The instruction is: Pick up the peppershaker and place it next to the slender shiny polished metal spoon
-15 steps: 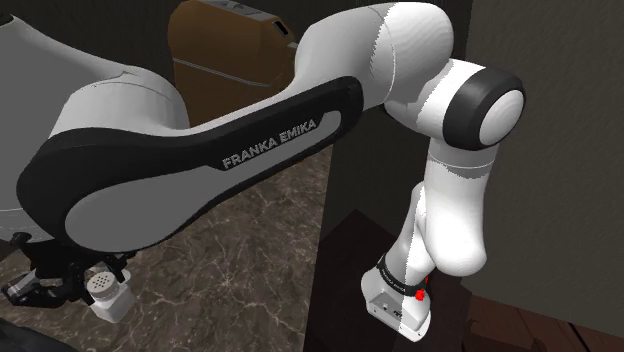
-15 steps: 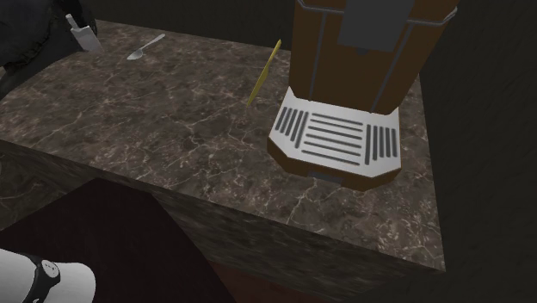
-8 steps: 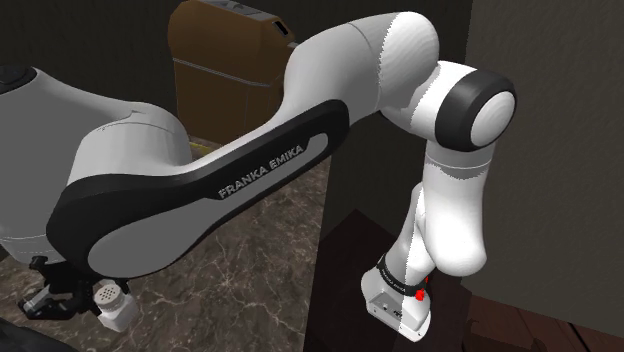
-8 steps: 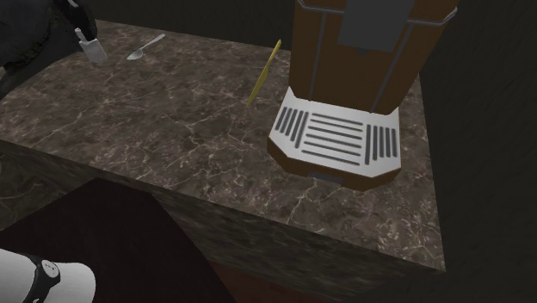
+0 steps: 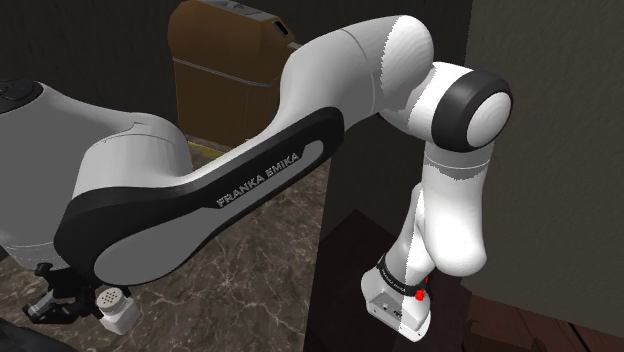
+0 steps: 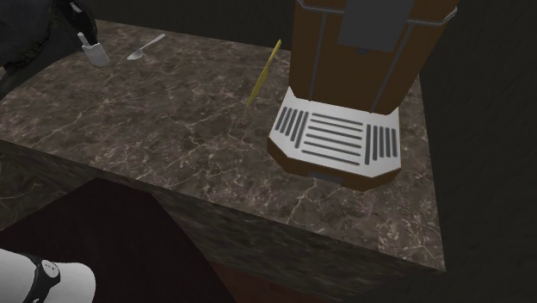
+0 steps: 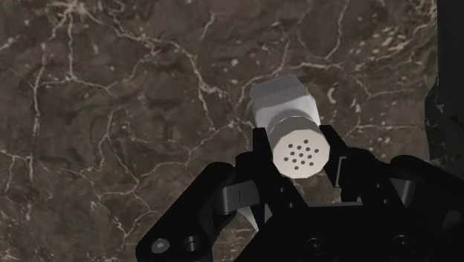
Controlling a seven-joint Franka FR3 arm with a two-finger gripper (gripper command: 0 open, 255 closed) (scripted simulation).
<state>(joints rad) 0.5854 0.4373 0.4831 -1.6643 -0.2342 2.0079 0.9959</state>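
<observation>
Shaker (image 6: 96,53), clamped between the gripper (image 7: 297,151) jaws, has sunk toward the counter (image 6: 215,129); the spoon (image 6: 146,46) lies near, to the second exterior view's right.

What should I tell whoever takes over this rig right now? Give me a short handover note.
Gripper: shut on the white pepper shaker, clasping it at its holed cap end, with the shaker tilted.
Things: the shaker is at the far corner of the dark marble counter. The metal spoon lies close by, to the second exterior view's right of it. I cannot tell whether the shaker's base touches the counter.
Done: the shaker is picked up and close to the spoon.
Left: set it down beside the spoon, open the fingers and back away.
</observation>
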